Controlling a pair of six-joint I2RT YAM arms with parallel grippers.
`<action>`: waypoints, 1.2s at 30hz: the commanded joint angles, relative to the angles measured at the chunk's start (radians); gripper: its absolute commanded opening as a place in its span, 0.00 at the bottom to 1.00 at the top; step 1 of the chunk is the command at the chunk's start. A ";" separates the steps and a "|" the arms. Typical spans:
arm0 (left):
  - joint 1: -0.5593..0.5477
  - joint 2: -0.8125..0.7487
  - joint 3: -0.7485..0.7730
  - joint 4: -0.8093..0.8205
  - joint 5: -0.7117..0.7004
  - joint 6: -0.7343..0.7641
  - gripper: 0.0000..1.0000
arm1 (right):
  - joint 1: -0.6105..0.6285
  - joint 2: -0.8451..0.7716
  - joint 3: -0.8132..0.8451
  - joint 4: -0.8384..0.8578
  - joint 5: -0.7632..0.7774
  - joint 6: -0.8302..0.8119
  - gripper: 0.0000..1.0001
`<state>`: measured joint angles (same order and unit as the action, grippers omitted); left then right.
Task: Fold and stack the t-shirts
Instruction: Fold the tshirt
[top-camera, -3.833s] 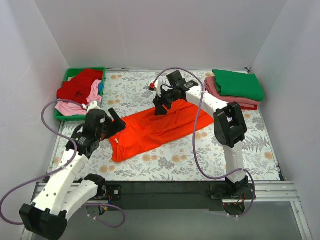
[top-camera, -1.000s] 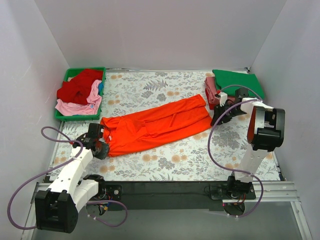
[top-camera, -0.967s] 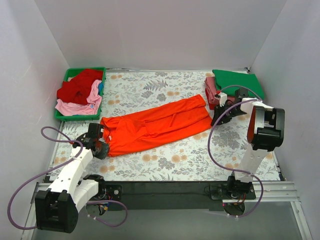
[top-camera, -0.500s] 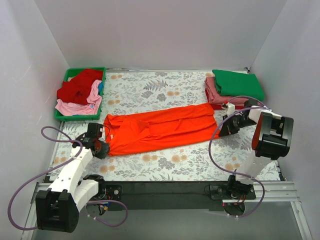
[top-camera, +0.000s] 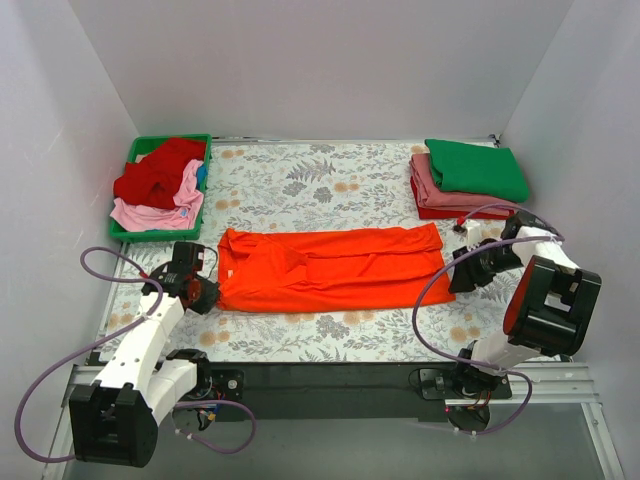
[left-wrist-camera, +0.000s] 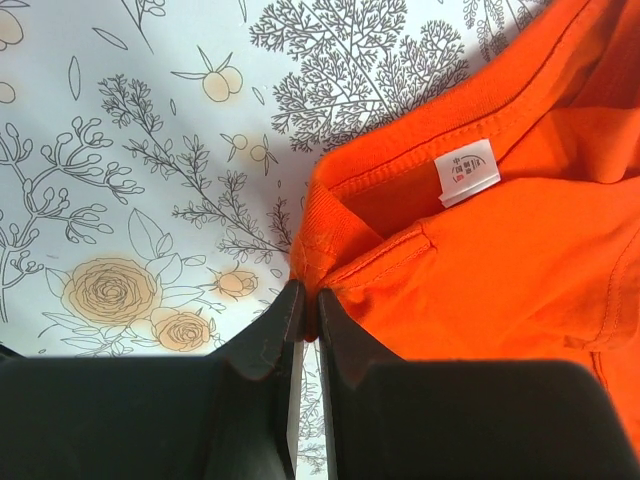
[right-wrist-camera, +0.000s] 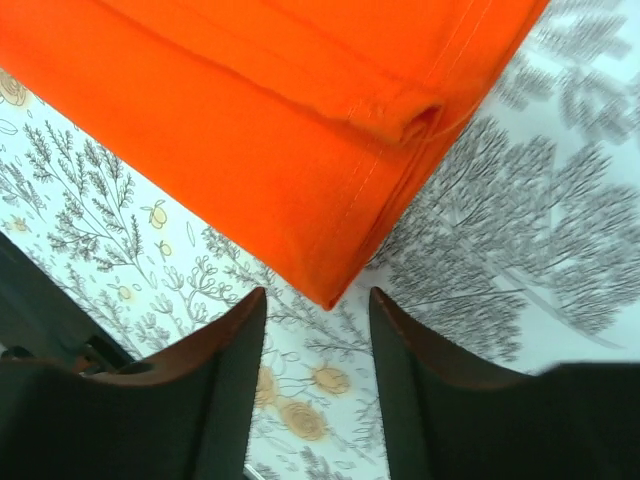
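- Top view: the orange shirt (top-camera: 330, 268) lies flat in the middle of the desk (top-camera: 330, 185). It looks folded into a long strip, w/ the collar end on the L.
- My L tool (top-camera: 203, 293) sits at the collar end. My R tool (top-camera: 458, 277) is just past the hem end.
- The folded pile (top-camera: 470, 172), green on top, is in the far R corner. The loose shirts (top-camera: 158, 182), red & pink, are in the green tray (top-camera: 135, 152) at the far L.
- L wrist view: my L tool (left-wrist-camera: 303, 300) is pressed together & pinches the edge of the collar. The white label (left-wrist-camera: 468, 172) shows inside the neck. The cloth here rests on the desk.
- R wrist view: my R tool (right-wrist-camera: 318, 310) is spread. The hem corner of the orange shirt (right-wrist-camera: 230, 110) pokes in btw. the tips, but nothing pinches it. The hem lies flat, w/ one small fold by the edge.
- Step, I think: the strip is laid out straight, so the short fold comes next.
- Next move, my guess: R tool goes down, pinches the hem corner w/ all the layers, then lets it go. L tool should hold its end so the strip does not slide.
- After that the shirt goes on the pile.
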<state>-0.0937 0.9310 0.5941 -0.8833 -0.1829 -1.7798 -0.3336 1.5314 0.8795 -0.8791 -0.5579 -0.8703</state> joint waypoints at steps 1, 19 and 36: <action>0.006 -0.017 0.035 -0.013 0.003 0.020 0.02 | -0.004 -0.025 0.117 -0.032 -0.057 -0.084 0.54; 0.008 -0.060 0.035 -0.037 0.016 0.017 0.10 | 0.177 0.147 0.231 -0.046 -0.097 -0.346 0.56; 0.006 -0.057 0.029 -0.028 0.020 0.022 0.10 | 0.208 0.239 0.280 0.005 -0.050 -0.288 0.25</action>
<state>-0.0937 0.8879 0.6289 -0.9127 -0.1669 -1.7660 -0.1303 1.7615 1.1130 -0.8871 -0.6006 -1.1751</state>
